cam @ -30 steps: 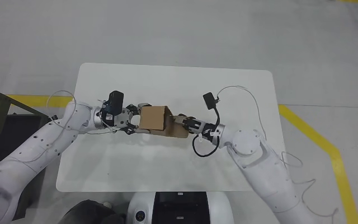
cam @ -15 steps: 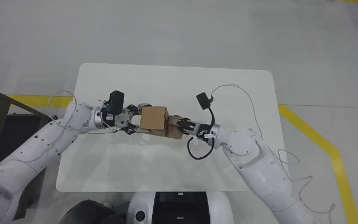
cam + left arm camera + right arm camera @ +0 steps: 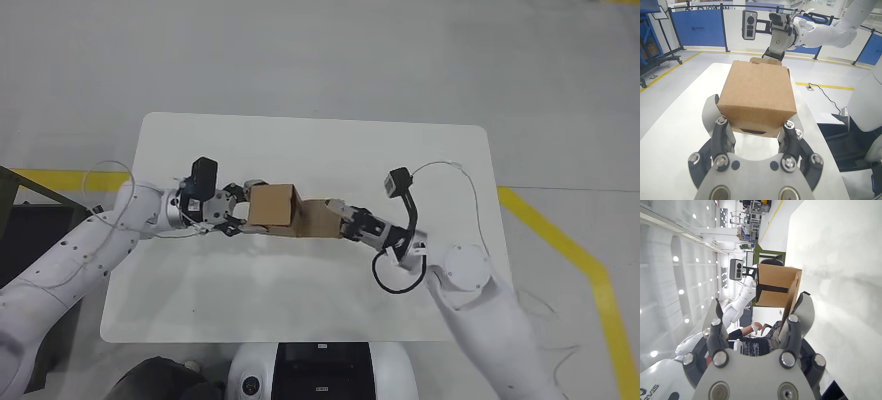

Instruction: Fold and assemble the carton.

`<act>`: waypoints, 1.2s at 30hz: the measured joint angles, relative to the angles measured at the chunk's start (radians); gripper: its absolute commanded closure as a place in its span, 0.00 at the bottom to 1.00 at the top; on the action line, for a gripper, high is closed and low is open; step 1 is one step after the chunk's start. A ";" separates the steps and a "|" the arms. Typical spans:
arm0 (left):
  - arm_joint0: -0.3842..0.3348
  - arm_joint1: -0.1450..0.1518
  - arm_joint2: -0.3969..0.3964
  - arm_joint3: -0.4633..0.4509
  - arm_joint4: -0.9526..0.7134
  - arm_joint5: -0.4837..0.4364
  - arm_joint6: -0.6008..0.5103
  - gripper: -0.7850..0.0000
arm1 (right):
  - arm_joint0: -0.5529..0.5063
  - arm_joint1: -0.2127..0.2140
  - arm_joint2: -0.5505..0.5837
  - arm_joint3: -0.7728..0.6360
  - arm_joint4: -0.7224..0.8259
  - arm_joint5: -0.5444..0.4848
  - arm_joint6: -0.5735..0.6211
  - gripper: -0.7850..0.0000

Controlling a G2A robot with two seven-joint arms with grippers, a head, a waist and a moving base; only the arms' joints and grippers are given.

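Over the table point(image 3: 300, 150), left jaws clamp the carton point(image 3: 757, 89), right jaws stand apart at its open flap point(image 3: 793, 291), which may buckle if pushed askew.

Glossy white arms point(image 3: 88, 248) bear black cables point(image 3: 817, 16) and screw-studded silver wrist plates point(image 3: 757, 178).

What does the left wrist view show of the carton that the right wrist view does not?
Left wrist view: the closed end of the carton, clamped by the left gripper. Right wrist view: its open end, hollow inside, with one open flap beside a finger of the open right gripper. Both: the carton's brown walls and the white table.
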 measured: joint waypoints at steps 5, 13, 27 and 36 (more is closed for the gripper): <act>0.001 0.001 -0.007 0.000 -0.009 0.000 0.000 0.86 | -0.017 0.002 0.027 0.070 0.079 -0.061 0.006 0.84; 0.014 0.005 -0.028 -0.007 -0.033 0.000 0.000 0.87 | -0.003 0.003 0.052 0.211 0.179 -0.042 0.019 0.90; 0.041 0.006 -0.051 -0.022 -0.026 0.000 0.000 0.90 | 0.102 -0.029 -0.086 0.279 0.178 -0.169 0.074 1.00; 0.038 0.000 -0.041 -0.019 0.005 0.000 0.000 0.89 | 0.133 -0.042 -0.142 0.254 0.147 -0.180 0.060 0.98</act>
